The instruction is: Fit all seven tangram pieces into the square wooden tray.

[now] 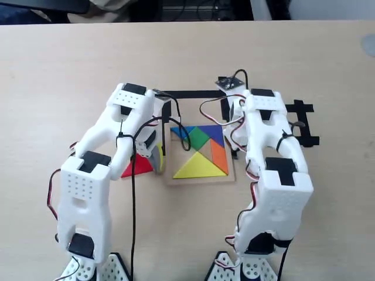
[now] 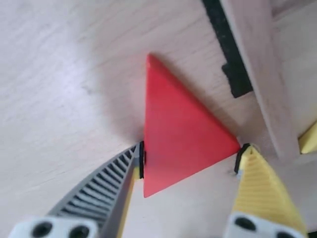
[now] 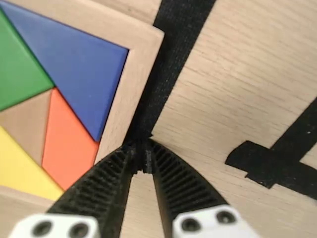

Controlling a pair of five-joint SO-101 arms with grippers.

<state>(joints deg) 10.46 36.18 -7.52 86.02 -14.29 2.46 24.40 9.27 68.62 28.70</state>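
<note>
Red triangle [image 2: 178, 139] lies flat on the table [image 1: 58, 70] just outside the wooden tray [image 1: 202, 180], pinched at its edges by your left gripper [image 2: 191, 154]. Your right gripper [image 3: 146, 158] is closed on nothing, tips over black tape [image 3: 183, 29] beside the tray's right edge.

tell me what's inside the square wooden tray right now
Seen: a yellow triangle, an orange piece, a blue triangle, a green piece and a bare wood gap. Cables and the left arm cover the square wooden tray's left edge, so what lies there is hidden.
</note>
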